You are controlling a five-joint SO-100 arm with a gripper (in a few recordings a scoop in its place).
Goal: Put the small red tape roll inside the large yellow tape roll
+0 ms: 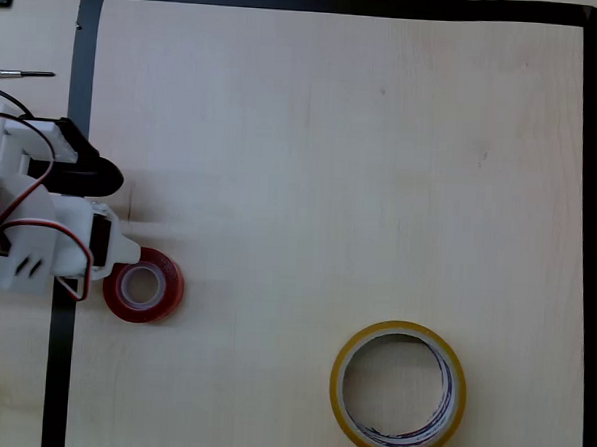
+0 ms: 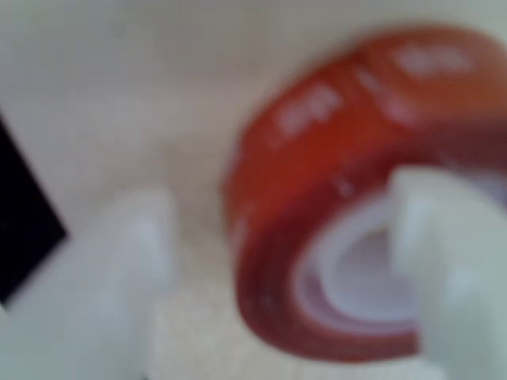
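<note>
Your gripper [image 2: 285, 261] hovers over the small red tape roll's [image 1: 143, 284] wall at the mat's left edge, jaws parted, one finger [image 2: 444, 261] over its rim, so a shallow pinch could let it slip before reaching the large yellow tape roll [image 1: 398, 391].

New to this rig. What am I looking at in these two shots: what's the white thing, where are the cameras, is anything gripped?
The white thing at the left of the overhead view is a small robot arm; its gripper is at the small red tape roll. That camera looks straight down on a pale table outlined with black tape. The large yellow tape roll lies flat at lower right, apart from the red one. The other camera rides on the wrist: blurred white fingers, one over the red roll's rim, the other outside. It isn't gripped.
</note>
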